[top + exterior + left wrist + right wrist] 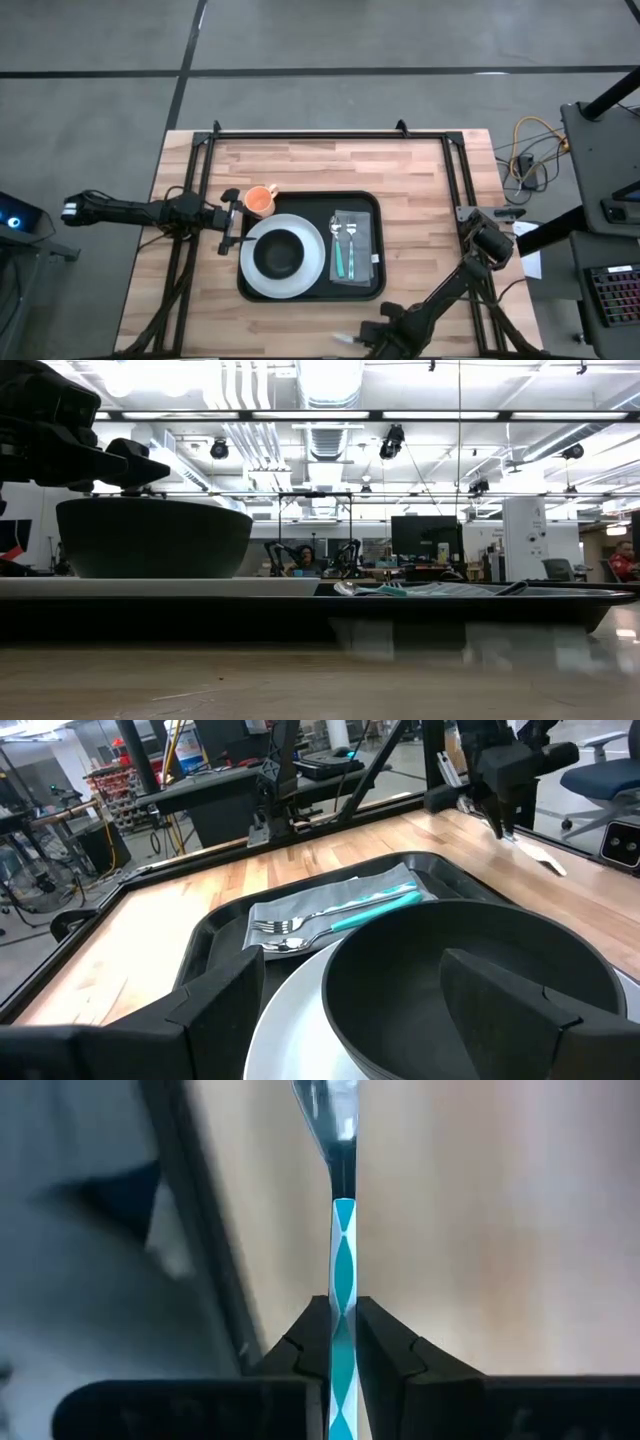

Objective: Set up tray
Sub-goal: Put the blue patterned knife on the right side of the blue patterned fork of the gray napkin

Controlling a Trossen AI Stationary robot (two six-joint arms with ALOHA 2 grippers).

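Observation:
The black tray (pixel 372 205) lies mid-table. On it are a white plate (pixel 312 272) carrying a black bowl (pixel 279 255), and a grey napkin (pixel 365 262) with a fork and a spoon (pixel 344 250) that have teal handles. An orange cup (pixel 260 201) stands at the tray's far left corner. My left gripper (pixel 237 222) waits open just left of the tray, facing the bowl (pixel 470 970). My right gripper (pixel 362 340) is at the table's near edge, pointing down, shut on a teal-handled piece of cutlery (pixel 342 1240). My right gripper pinches the cutlery's teal-and-white handle (pixel 342 1285) between its two fingers, which come from above and lie across the handle. The metal end (pixel 335 1110) sticks out beyond the fingers. Whether that end rests on the table I cannot tell.
A black metal frame (pixel 320 134) runs along the table's far edge and down both sides. A white sheet (pixel 530 262) lies at the right edge. Bare wood lies between the tray and the near edge (pixel 300 320).

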